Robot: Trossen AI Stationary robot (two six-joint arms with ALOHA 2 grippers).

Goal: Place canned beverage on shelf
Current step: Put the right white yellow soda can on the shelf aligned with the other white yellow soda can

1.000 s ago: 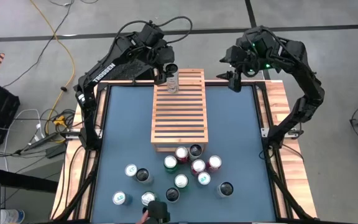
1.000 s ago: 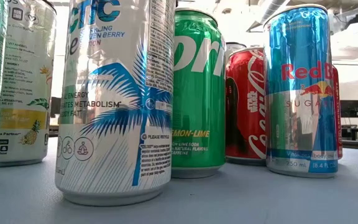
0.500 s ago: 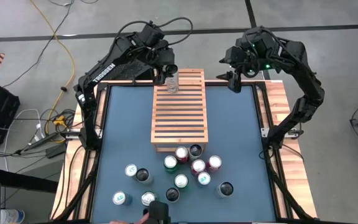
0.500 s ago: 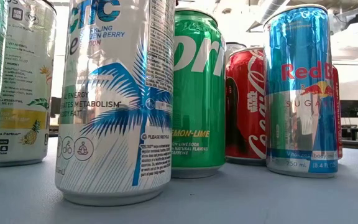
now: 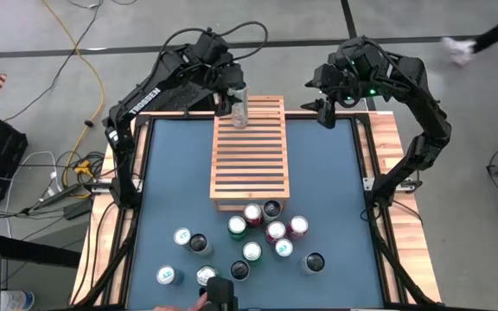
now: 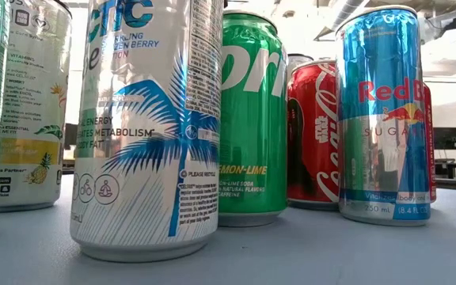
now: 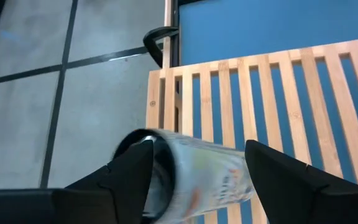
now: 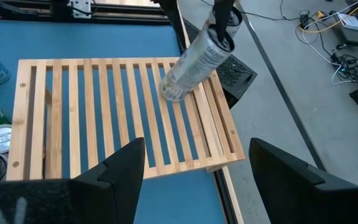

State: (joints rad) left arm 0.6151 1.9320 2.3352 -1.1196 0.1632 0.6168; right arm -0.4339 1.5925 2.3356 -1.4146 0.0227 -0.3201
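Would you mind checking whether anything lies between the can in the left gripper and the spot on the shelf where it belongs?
Nothing visible does. The can already rests tilted on the shelf slats at its far corner, its top between the left gripper's fingers.

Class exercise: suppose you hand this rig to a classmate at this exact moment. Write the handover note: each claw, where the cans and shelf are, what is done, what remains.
Left claw: over the shelf's far left corner, closed on a white can that leans with its base on the slats.
Right claw: open, empty, waiting over the table's far edge, just right of the shelf.
Shelf: at the middle of the table's far edge, no other can on it.
Other cans: clustered on the blue mat at the near edge.
Done: can brought to the shelf.
Left: stand it upright, let go, pull back.
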